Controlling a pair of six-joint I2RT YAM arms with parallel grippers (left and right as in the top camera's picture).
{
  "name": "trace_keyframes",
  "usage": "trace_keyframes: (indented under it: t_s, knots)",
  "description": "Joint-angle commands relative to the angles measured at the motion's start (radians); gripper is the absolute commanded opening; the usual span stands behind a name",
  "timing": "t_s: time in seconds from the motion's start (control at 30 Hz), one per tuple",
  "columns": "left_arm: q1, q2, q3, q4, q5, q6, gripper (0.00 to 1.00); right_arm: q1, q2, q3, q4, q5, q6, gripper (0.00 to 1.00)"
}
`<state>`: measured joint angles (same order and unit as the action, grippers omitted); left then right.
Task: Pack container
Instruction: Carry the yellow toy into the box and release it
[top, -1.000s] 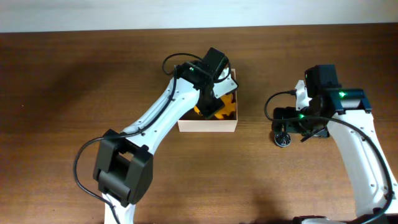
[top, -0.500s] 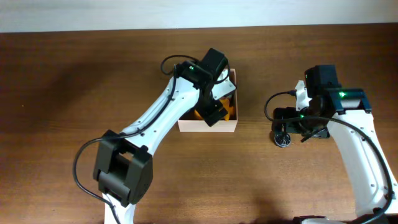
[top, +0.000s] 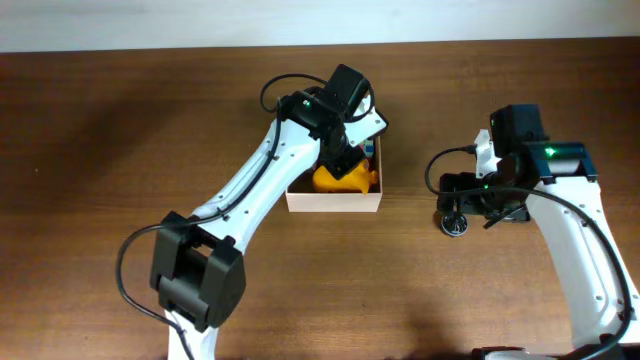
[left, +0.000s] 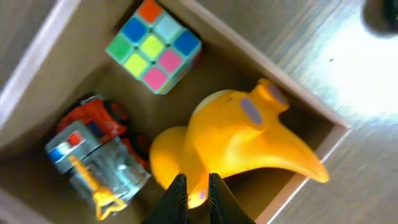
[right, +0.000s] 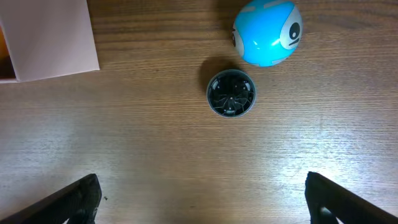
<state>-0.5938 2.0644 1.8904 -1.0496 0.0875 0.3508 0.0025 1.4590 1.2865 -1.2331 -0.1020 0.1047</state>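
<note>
Left gripper (left: 194, 186), fingers pressed together & empty, hangs over yellow plastic dinosaur toy (left: 236, 137) inside white-walled square cardboard container (top: 333, 201), right gripper (right: 200, 180) spread wide right of container; risk: glossy blue ball (right: 267, 32) there rolls off if jaws close off-centre.

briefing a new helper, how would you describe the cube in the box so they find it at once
On the wooden table find the container, a shallow square box. The cube sits in one corner, near the yellow toy and the red-grey toy truck. Only it has flat faces of small bright squares.
</note>
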Motion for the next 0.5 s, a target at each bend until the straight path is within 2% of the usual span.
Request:
trace_keyframes:
  t_s: [0.0, 0.23, 0.3, 0.47]
  knots:
    - [-0.01, 0.082, 0.01, 0.005, 0.097, -0.015, 0.13, -0.004, -0.003, 0.014, -0.001, 0.013, 0.004, 0.99]
    - [-0.052, 0.141, 0.01, 0.003, 0.103, -0.025, 0.1, -0.004, -0.003, 0.014, 0.0, 0.013, 0.004, 0.99]
    - [-0.06, 0.14, 0.01, 0.012, 0.089, -0.024, 0.19, -0.004, -0.003, 0.014, -0.001, 0.012, 0.004, 0.99]
    - [-0.064, 0.14, 0.013, 0.017, 0.043, -0.024, 0.3, -0.004, -0.003, 0.014, -0.002, 0.012, 0.004, 0.99]
